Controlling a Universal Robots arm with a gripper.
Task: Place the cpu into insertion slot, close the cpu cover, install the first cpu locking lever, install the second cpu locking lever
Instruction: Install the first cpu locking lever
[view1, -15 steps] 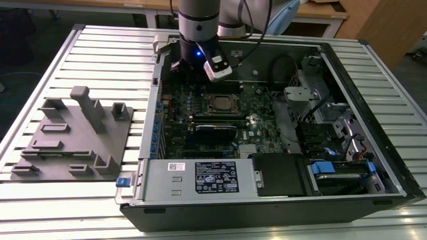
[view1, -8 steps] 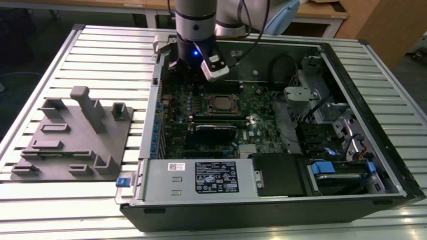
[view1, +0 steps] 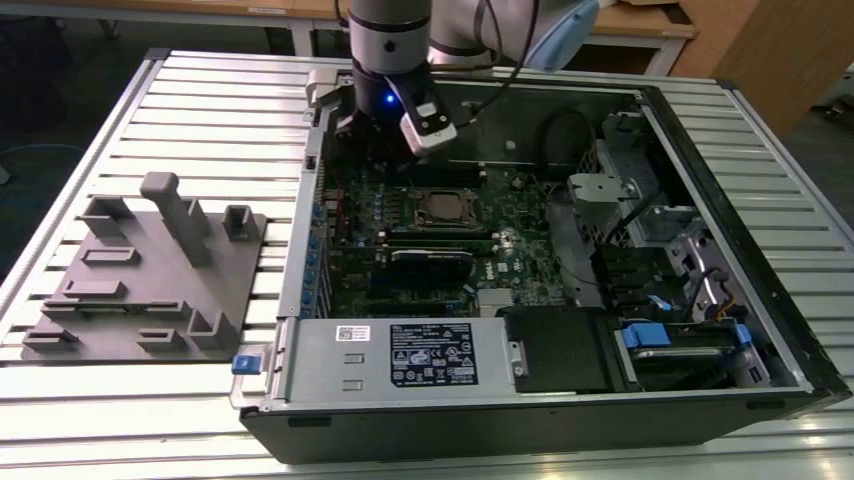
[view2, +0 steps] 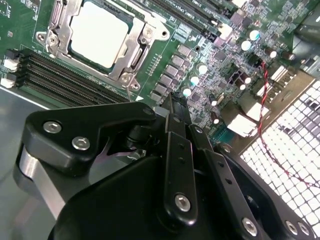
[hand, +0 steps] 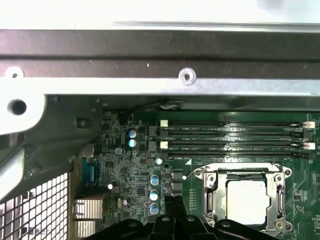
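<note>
The cpu lies pale and square in the insertion slot on the green motherboard, also seen as cpu and cpu. The silvery cpu cover lies flat around the chip, framing its face, with cover showing the same. My gripper is shut with nothing between its fingers. It hovers over the board beside the socket's corner, on the side toward the case's rear grille. In the exterior view the gripper hangs just behind the socket.
Black memory slots run beside the socket, between it and the case wall. A perforated rear grille and red wire are close to the gripper. A grey fixture plate sits outside the case on the exterior view's left.
</note>
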